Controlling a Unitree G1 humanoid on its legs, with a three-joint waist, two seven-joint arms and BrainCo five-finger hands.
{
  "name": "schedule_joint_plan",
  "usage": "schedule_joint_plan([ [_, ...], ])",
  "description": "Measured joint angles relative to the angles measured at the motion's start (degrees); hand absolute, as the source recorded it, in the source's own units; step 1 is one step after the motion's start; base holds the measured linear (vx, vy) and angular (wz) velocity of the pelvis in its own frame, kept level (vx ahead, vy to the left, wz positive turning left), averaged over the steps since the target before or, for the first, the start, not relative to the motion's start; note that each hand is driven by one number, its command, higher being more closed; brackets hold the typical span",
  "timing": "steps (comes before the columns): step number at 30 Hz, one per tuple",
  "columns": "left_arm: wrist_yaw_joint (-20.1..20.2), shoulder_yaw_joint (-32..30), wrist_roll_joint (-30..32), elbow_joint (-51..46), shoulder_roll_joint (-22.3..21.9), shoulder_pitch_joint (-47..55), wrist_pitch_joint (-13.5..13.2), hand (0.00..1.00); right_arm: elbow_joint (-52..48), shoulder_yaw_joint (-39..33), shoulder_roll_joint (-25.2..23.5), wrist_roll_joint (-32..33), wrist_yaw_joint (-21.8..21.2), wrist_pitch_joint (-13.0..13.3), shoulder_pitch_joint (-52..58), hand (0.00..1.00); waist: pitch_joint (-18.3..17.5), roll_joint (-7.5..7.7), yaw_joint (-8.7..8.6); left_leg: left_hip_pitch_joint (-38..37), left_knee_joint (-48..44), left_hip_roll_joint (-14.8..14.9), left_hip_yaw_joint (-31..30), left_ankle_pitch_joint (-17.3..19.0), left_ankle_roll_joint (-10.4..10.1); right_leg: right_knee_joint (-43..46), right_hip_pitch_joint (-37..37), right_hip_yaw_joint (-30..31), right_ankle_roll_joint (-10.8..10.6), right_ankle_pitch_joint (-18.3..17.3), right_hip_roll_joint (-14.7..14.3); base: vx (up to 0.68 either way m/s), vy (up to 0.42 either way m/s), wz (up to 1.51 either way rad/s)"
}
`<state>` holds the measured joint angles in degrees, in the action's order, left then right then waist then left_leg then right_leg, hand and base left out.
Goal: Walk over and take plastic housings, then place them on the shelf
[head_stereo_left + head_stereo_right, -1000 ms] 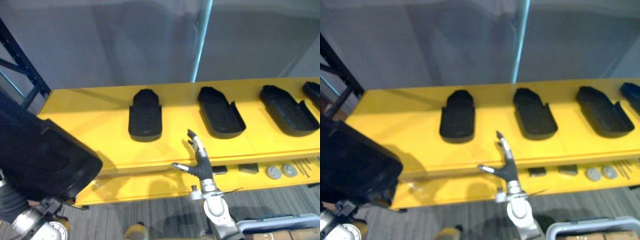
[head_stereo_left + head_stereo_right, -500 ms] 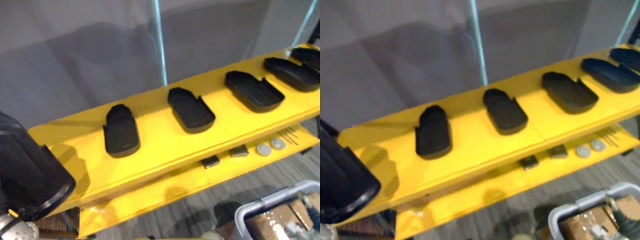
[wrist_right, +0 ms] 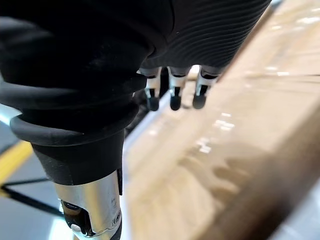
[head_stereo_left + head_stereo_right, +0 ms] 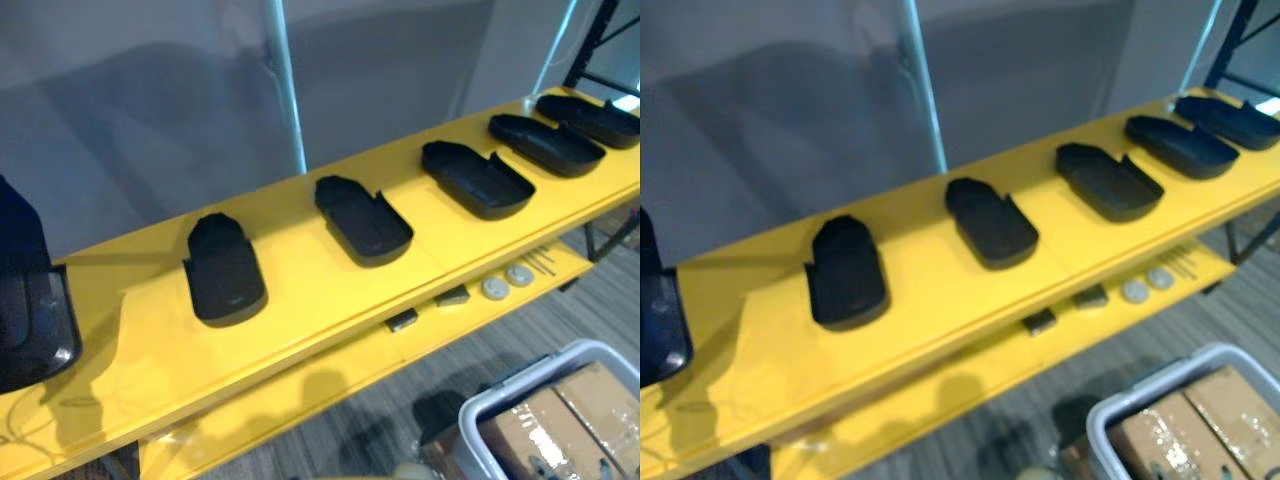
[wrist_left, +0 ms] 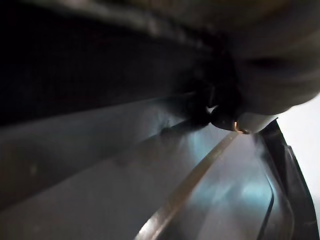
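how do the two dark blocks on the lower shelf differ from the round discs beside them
Colour: the dark blocks are near black, the round discs pale grey.
Shape: the blocks are angular, the discs circular.
Spacing: the blocks lie well apart, the discs close together.
Both pairs are small and lie on the lower yellow shelf.

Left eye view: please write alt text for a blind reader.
Five black plastic housings lie in a row on a yellow shelf; a sixth housing shows at the left edge. Below, a lower shelf holds small parts, beside a grey bin of boxes.
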<state>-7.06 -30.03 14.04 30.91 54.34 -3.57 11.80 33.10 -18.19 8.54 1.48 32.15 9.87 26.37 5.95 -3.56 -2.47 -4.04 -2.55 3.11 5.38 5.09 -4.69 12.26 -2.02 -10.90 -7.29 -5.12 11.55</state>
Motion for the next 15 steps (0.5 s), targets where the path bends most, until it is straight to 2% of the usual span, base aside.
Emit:
schedule_joint_plan([
  [4,6.7,4.3,2.4,7.2,3.3,-5.8,3.4,1.0,4.6,1.0,-0.1,0.6,-0.9,-1.9,-1.9,0.0,0.3,0.32,-0.09,0.1,-0.1,0.2,0.1,0.0,0.0,-1.6,0.3,0.2,0.2,1.1,-0.4,0.0,0.015,-0.06],
  [10,11.4,6.3,2.6,13.5,4.2,-9.5,5.9,1.0,6.6,1.1,-0.5,1.2,-1.1,-2.7,-3.5,0.0,2.4,0.93,0.03,0.2,-1.4,0.4,-0.2,0.4,0.0,-2.3,1.2,0.1,0.6,1.3,-0.6,-0.04,0.001,0.0],
  [15,16.4,6.5,2.9,15.8,4.9,-10.0,6.8,1.0,6.6,1.0,-1.3,1.2,-2.2,-2.9,-4.2,0.0,4.1,1.67,0.02,2.0,-2.5,0.4,-0.5,0.6,0.1,-4.0,0.9,0.0,0.8,2.2,-0.8,-0.04,0.011,0.04],
])
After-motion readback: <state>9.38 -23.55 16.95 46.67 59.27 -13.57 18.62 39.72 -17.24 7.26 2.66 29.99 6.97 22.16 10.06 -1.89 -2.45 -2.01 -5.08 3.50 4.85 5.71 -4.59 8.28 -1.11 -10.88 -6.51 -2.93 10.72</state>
